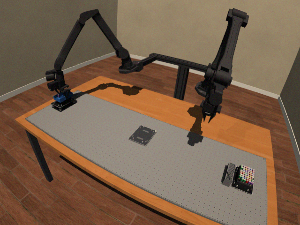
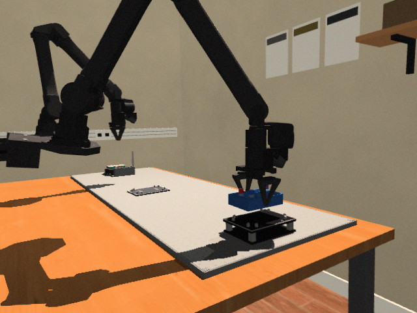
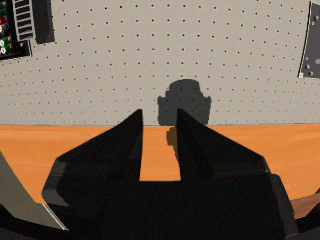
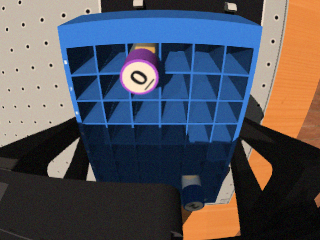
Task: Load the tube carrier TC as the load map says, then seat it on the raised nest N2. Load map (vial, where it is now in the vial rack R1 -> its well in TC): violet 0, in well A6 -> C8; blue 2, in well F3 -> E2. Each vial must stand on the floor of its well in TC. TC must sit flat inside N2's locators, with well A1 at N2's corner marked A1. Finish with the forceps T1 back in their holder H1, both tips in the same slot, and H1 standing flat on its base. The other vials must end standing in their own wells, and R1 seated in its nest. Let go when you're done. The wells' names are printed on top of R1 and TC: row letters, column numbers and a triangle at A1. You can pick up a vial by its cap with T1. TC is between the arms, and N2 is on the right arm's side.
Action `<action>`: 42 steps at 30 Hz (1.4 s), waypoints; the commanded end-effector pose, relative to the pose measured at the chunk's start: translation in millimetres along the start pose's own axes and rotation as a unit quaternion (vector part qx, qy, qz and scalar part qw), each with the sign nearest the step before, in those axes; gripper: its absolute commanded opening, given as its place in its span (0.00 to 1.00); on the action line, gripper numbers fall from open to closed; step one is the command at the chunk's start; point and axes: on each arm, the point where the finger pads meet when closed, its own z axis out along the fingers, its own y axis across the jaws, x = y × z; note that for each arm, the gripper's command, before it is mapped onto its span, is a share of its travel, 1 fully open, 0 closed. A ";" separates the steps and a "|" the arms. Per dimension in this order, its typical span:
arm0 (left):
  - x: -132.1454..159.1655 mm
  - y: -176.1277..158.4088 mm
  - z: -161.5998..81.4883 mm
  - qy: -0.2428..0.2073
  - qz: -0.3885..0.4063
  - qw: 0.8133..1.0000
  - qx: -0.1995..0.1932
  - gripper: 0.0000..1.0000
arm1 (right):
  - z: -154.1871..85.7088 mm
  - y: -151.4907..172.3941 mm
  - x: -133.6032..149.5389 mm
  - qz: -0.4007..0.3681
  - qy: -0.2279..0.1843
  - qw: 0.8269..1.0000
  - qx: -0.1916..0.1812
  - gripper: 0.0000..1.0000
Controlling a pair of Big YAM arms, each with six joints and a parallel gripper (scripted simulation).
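The blue carrier TC [image 1: 62, 98] [image 2: 247, 203] [image 4: 160, 31] hangs level in my right gripper [image 1: 63, 94] [image 2: 253, 196] [image 4: 159, 119], which is shut across its width. TC is over the raised nest N2 [image 2: 240, 223] [image 4: 180, 6], with a visible gap below it. Violet vial 0 [image 4: 140, 76] stands in TC's far row and leans in view; blue vial 2 [image 4: 193, 196] is near the other end. A red cap [image 2: 241, 191] also shows at TC. Printed well names are not readable. My left gripper [image 1: 206, 122] [image 2: 117, 139] [image 3: 159, 117] is partly open and empty, high over the table's back edge.
Rack R1 [image 1: 243, 185] with many capped vials sits at the far end, beside grey holder H1 [image 1: 227, 181] [image 2: 124, 171] [image 3: 23, 20]. Forceps T1 [image 2: 132, 158] stick up there. A low empty nest [image 1: 143, 135] [image 2: 148, 191] lies mid-board.
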 end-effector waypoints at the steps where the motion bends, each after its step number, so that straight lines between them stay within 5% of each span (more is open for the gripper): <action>1: 2.6 0.3 1.2 0.009 -0.004 1.000 0.000 0.24 | -8.9 -27.9 -16.3 -0.002 -0.015 1.000 0.011 0.00; 8: 2.6 0.3 1.2 0.009 -0.004 1.000 0.000 0.24 | -7.5 -35.7 -15.9 -0.002 -0.014 1.000 0.010 0.00; 9: 2.6 0.3 1.2 0.009 -0.004 1.000 0.000 0.24 | -22.9 -37.8 -25.9 -0.007 -0.026 0.999 0.019 0.00; 13: 2.6 0.3 1.2 0.009 -0.004 1.000 0.000 0.24 | -9.0 -44.6 -16.5 -0.002 -0.015 1.000 0.012 0.00; 17: 2.6 0.3 1.2 0.009 -0.004 1.000 0.000 0.24 | -28.5 -53.2 -23.9 -0.001 -0.031 0.999 0.025 0.00; 31: 2.6 0.3 1.2 0.009 -0.004 1.000 0.000 0.24 | -30.5 -40.9 -35.1 -0.010 -0.040 0.999 0.030 0.00; 42: 2.6 0.3 1.2 0.009 -0.004 1.000 0.000 0.24 | -19.6 -23.7 -14.9 -0.006 -0.023 1.000 0.016 0.00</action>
